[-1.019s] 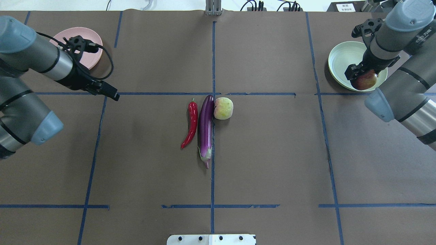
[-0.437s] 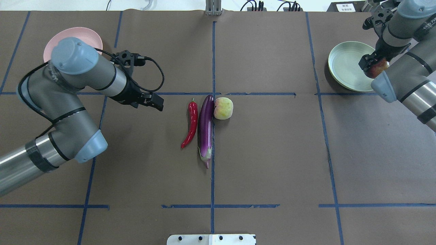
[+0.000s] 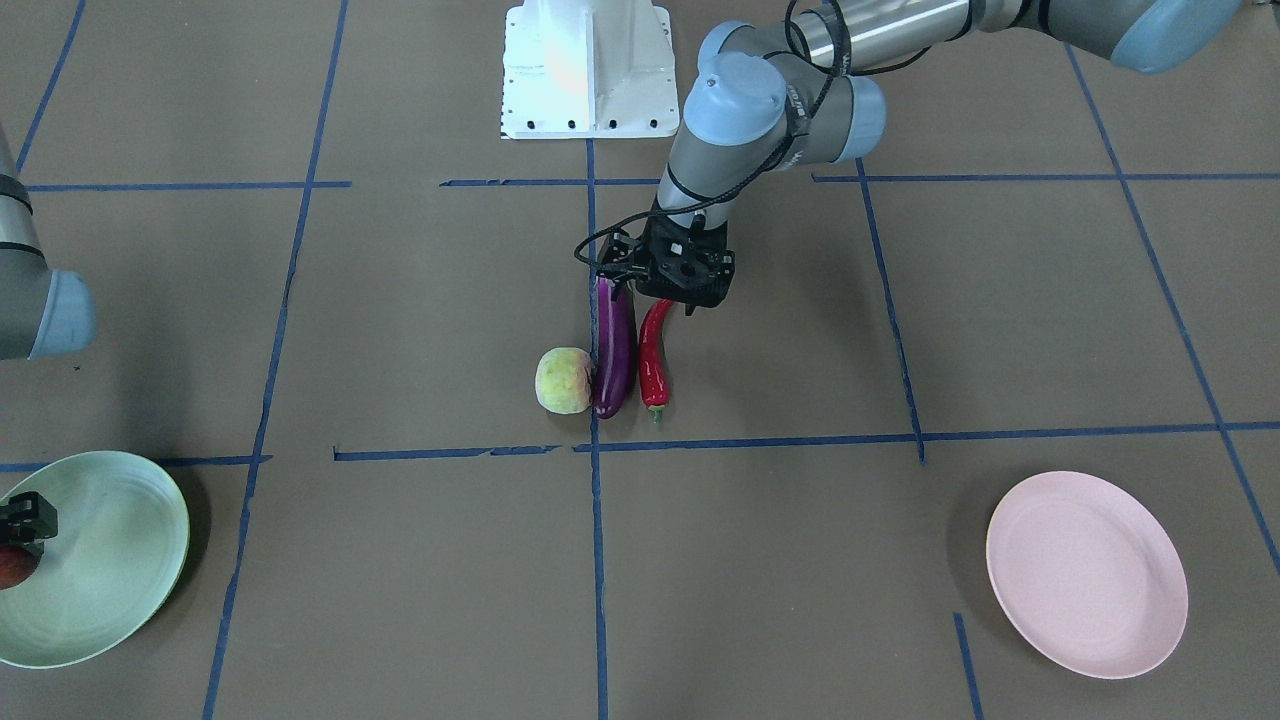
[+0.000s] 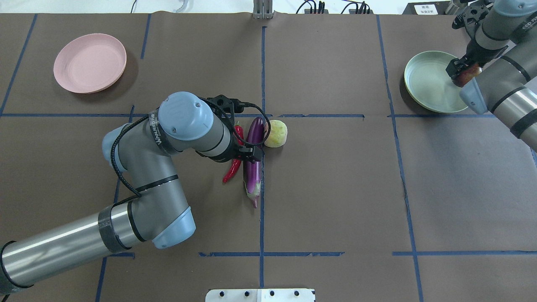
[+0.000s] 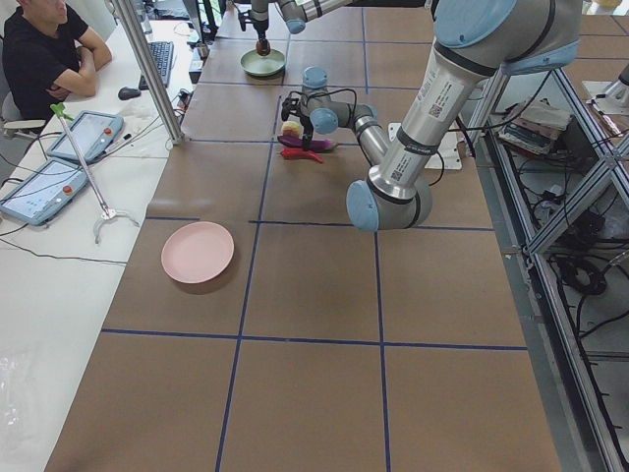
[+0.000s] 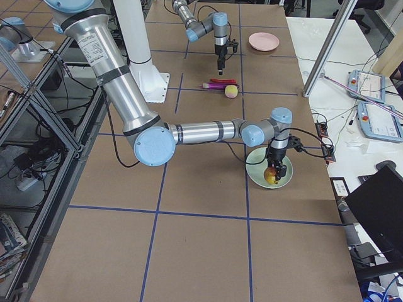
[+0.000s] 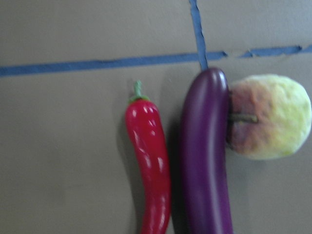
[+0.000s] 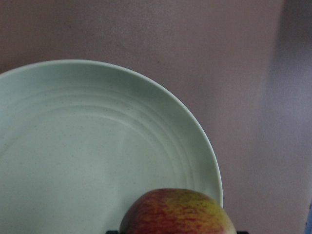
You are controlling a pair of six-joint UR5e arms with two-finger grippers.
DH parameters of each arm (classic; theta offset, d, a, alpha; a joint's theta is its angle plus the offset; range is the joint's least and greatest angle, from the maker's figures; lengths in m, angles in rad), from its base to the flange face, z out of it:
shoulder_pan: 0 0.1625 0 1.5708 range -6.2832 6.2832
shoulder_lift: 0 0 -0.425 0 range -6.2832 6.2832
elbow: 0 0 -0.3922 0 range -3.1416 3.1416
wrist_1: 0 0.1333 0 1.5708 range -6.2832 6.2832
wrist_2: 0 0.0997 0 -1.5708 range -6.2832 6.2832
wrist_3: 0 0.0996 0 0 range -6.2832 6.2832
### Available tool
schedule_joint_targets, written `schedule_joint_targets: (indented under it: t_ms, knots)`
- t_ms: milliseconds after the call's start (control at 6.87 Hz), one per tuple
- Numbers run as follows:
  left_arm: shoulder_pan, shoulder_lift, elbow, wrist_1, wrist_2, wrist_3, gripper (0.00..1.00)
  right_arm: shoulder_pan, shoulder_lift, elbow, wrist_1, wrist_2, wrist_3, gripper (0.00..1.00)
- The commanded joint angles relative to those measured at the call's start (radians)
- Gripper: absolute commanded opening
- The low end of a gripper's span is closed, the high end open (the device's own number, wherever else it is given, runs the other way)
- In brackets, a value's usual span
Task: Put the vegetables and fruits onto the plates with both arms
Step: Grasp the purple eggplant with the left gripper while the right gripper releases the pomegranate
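Note:
A purple eggplant (image 4: 253, 167), a red chili (image 4: 230, 172) and a yellow-green peach (image 4: 277, 133) lie side by side at the table's middle. They also show in the left wrist view: eggplant (image 7: 204, 161), chili (image 7: 151, 161), peach (image 7: 270, 117). My left gripper (image 4: 247, 153) hovers over the chili and eggplant (image 3: 613, 360), open and empty. My right gripper (image 4: 463, 69) is shut on the red-yellow apple (image 8: 178, 212) and holds it over the right rim of the mint green plate (image 4: 423, 84). The pink plate (image 4: 90, 63) is empty at far left.
The white base block (image 3: 585, 70) stands at the robot's edge. Blue tape lines cross the brown table cover. A seated person (image 5: 39, 49), tablets and a metal post (image 5: 147, 69) are beside the table's far side.
My left arm has swung from beside the pink plate to above the chili and eggplant. My right gripper has carried the apple from the plate's near part toward its far right rim.

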Motion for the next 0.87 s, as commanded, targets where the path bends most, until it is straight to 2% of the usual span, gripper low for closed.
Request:
schedule_joint_targets:
  t_ms: [0,291,437,728]
  knots:
    - [0.074,-0.047,0.022,0.051,0.085,-0.016,0.99,-0.001,0.007,0.003,0.003,0.016,0.002,1.00]
    - [0.077,-0.112,0.125,0.051,0.098,-0.013,0.97,0.002,0.006,0.009,0.005,0.017,0.000,1.00]
    - [0.077,-0.115,0.131,0.051,0.098,-0.013,0.87,0.002,0.006,0.012,0.005,0.046,0.002,1.00]
    - [0.077,-0.110,0.127,0.080,0.105,-0.014,0.28,0.003,0.009,0.029,0.020,0.103,0.009,1.00]
